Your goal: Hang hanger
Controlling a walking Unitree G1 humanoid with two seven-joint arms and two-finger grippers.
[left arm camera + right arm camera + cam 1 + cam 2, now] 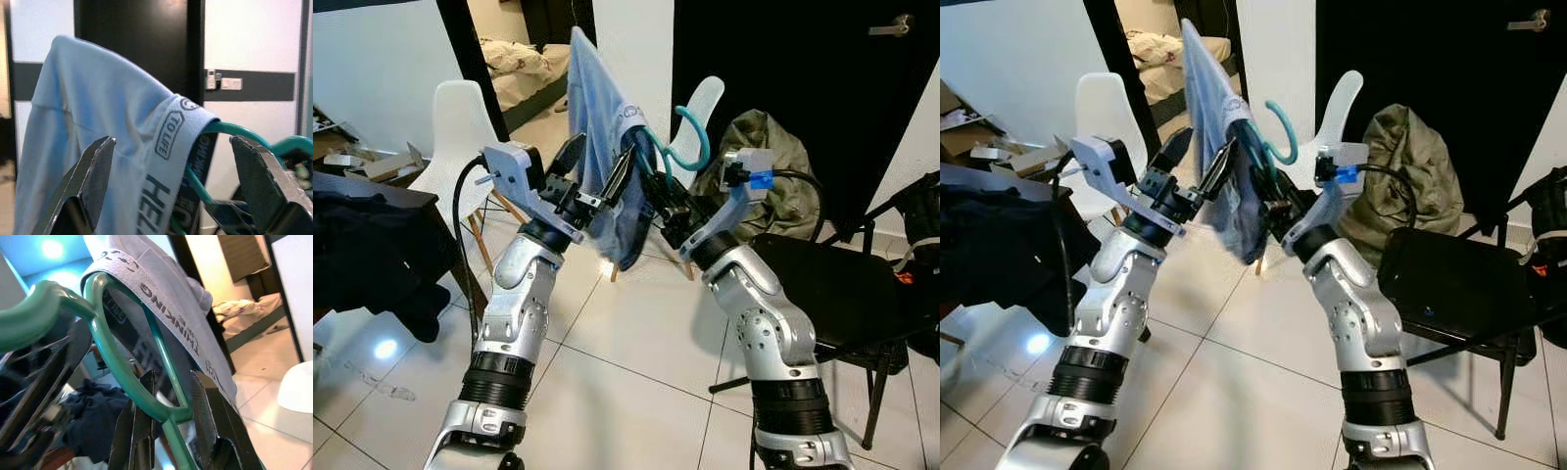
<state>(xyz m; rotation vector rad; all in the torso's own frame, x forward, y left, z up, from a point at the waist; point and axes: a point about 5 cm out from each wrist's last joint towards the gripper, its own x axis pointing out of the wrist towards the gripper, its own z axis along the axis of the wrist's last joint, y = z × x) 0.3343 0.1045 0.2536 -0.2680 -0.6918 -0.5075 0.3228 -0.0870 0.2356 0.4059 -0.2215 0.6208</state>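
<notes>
A teal plastic hanger [697, 145] carries a light blue garment [595, 117] with a printed waistband [168, 132], held up in front of me between both arms. My right gripper [173, 417] is shut on the hanger's teal frame [122, 377] just below the hook, coming in from the right. My left gripper [597, 166] is open on the left side. Its two black fingers [95, 171] straddle the hanging cloth without pinching it. The hook curls up to the right of the garment, free of any rail.
A white chair [460, 127] stands behind my left arm, and another white chair back [715, 98] beyond the hanger. A black folding chair [832, 284] and an olive bag [769, 157] are on the right. Dark clothes [362, 245] lie on a table at the left. An open doorway [519, 59] is behind.
</notes>
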